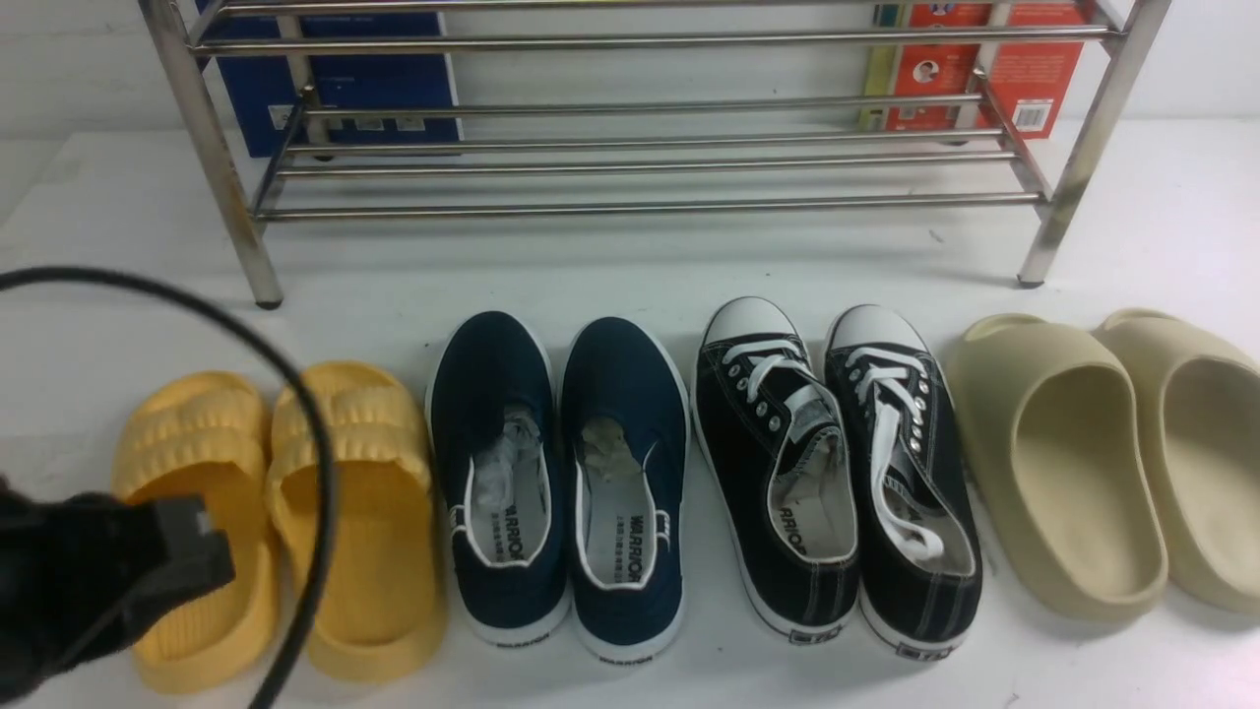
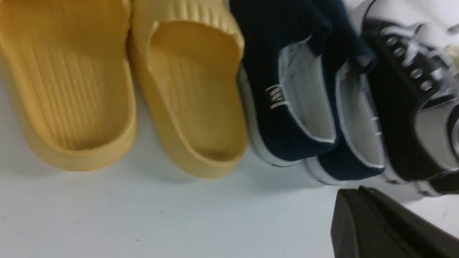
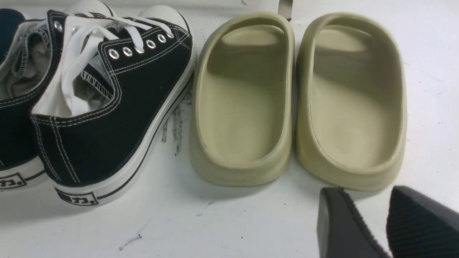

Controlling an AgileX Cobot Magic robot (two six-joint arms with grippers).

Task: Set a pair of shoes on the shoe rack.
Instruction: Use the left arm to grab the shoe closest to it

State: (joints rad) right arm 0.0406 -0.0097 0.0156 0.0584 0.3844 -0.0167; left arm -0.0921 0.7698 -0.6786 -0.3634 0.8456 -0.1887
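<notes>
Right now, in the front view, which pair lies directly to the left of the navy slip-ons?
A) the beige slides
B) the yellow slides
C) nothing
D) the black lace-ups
B: the yellow slides lie just left of the navy slip-ons; the black lace-ups are on the other side.

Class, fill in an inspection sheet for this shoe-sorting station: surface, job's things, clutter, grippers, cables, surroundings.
Surface: white table, with dark scuff marks beside the sneakers.
Job's things: navy slip-on pair side by side on the table, toes toward the shoe rack; not yet on it.
Clutter: yellow slides, black lace-up sneakers and beige slides in the same row.
Grippers: left gripper near the yellow slides, jaws shut, holding nothing; right gripper near the beige slides, jaws parted, holding nothing.
Cables: black cable arcs across the yellow slides in the front view.
Surroundings: blue box and red box behind the rack.
</notes>
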